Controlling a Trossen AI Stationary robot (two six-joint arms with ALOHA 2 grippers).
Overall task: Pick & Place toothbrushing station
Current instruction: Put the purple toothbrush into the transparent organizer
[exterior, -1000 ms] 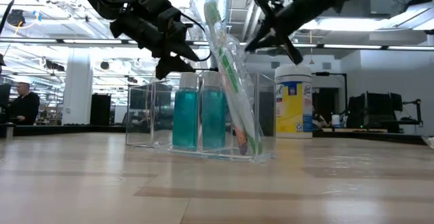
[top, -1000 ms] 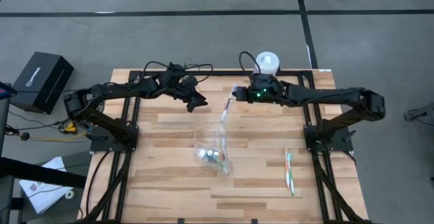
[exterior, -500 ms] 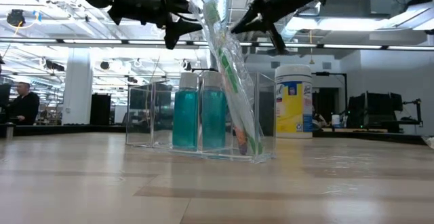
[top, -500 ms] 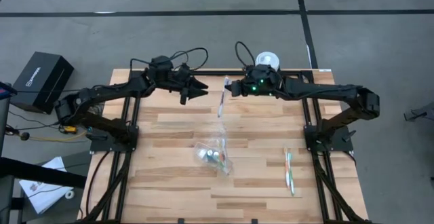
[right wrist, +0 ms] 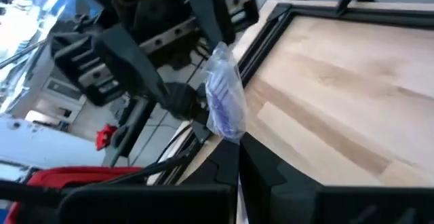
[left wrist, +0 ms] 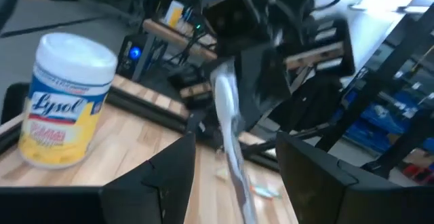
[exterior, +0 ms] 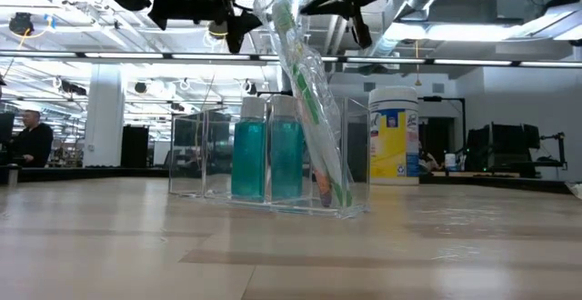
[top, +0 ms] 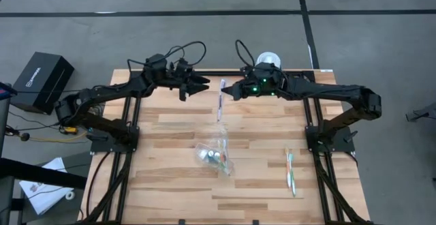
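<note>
My right gripper (top: 229, 92) is shut on a clear bag (top: 220, 102) with a purple-tinted toothbrush inside, high above the table's far middle. My left gripper (top: 202, 86) is open and empty just left of the bag, its fingers (left wrist: 169, 176) pointing at it. The bag also shows in the left wrist view (left wrist: 229, 125). A clear organizer (top: 214, 155) with two teal bottles (exterior: 266, 159) stands mid-table. A second bag with a green toothbrush (exterior: 309, 100) leans in it. Two toothbrushes (top: 291, 170) lie at the right. My right gripper pinches the clear bag near its upper end (right wrist: 226, 123) between its two fingers. The fingers come roughly level from the table's right and lie across the bag. The bag hangs below the fingers (left wrist: 237, 170), clear of the table.
A Lysol wipes canister (top: 269, 62) stands at the far edge behind my right arm. A black box (top: 42, 80) sits on the floor left of the table. Bare wood lies at the near left (top: 163, 184).
Both grippers have risen. My left gripper has turned and now points at the bag. My right gripper has carried the bag up and a little toward the table's left; the bag stays hanging and clear.
</note>
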